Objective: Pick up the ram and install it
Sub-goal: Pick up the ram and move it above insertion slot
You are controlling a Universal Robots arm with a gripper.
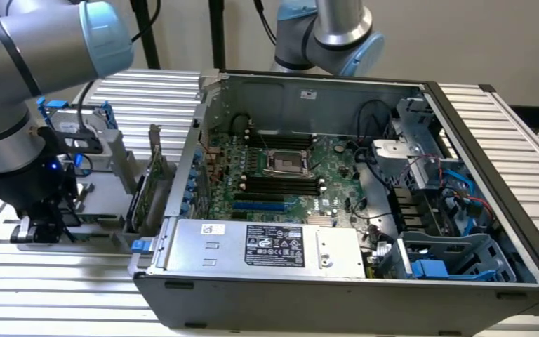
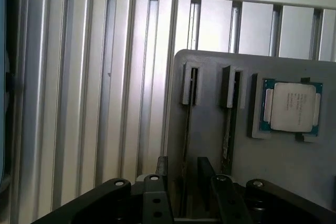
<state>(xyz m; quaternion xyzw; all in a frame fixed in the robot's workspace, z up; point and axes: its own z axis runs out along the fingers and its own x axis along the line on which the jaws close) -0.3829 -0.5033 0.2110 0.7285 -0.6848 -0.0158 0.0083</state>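
Open computer case (image 1: pixel 344 305), pincer (image 1: pixel 40 232) low nearby

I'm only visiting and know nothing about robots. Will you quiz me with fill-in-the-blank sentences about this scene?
The gripper hangs over the gray holder with its jaws ___.
The ram stands on edge in a holder ___.
Next to the processor chip, the holder has ___ narrow slots.
Missing words: open; slot; two.

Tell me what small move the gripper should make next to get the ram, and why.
Probably ease straight down a little: the open gripper hangs above the gray holder, its fingers on either side of the ram standing on edge in it, and no grip on it shows yet.
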